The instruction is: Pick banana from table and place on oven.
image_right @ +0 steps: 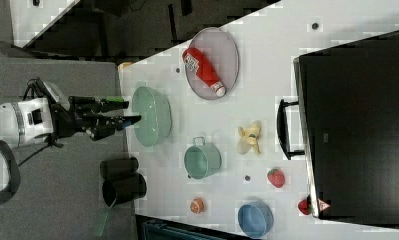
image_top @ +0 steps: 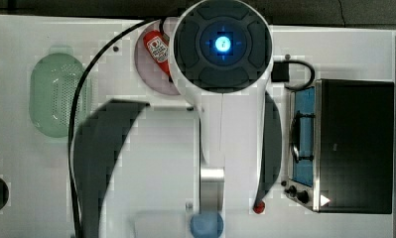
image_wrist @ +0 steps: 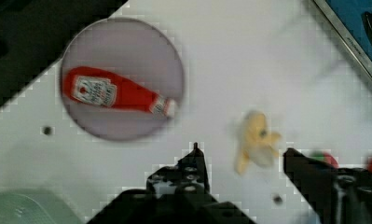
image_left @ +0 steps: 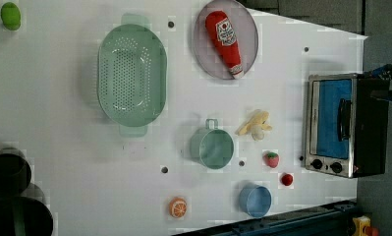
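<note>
Here, the gripper [image_right: 129, 112] is pointed almost straight down, well off the table [image_right: 267, 75], its fingers [image_wrist: 193, 163] spread and empty. The banana [image_left: 255, 125] is seen lying between the green cup [image_left: 212, 147] and the oven [image_left: 348, 125]. In the top view, it is hidden beneath the arm [image_top: 223, 64].

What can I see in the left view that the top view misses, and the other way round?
Left view alone: the pale yellow peeled toy banana on the white table, a green cup, a strawberry and an orange slice. Top view alone: the robot's big white arm, covering that middle area. Both: the black-topped toaster oven, the red ketchup bottle on its plate, and the green colander.
</note>
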Controlling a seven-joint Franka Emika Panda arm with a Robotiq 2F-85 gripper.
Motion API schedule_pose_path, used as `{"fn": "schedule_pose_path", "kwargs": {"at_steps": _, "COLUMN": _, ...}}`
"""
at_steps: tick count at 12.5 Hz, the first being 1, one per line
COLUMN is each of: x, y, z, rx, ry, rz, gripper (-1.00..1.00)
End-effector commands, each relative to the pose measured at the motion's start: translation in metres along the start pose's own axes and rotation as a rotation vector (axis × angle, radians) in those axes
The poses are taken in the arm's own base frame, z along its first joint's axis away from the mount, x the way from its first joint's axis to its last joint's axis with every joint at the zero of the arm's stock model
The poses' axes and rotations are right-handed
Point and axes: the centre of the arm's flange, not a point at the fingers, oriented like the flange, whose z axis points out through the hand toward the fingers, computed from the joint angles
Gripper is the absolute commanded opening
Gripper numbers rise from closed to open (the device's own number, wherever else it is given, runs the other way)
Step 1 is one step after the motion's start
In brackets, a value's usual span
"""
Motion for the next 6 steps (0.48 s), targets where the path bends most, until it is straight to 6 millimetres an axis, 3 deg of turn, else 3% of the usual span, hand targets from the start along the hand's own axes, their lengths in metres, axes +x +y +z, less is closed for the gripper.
{"fn": "schedule_pose_path", "kwargs": {"at_steps": 1, "x": -0.100, "y": 0.119, "z": -0.053, "rx": -0.009, "ry": -0.004, "rz": 0.153, "gripper": 0.58}}
{"fn": "schedule_pose_path", "kwargs": {"at_steps": 3, "x": -0.100, "y": 0.119, "z": -0.050, "rx": -0.014, "ry": -0.009, "rz": 0.152, "gripper": 1.00}}
{"fn": "schedule_pose_path", "kwargs": {"at_steps": 6, "x": -0.099, "y": 0.117, "z": -0.038, "rx": -0.029, "ry": -0.024, "rz": 0.151, "gripper": 1.00}}
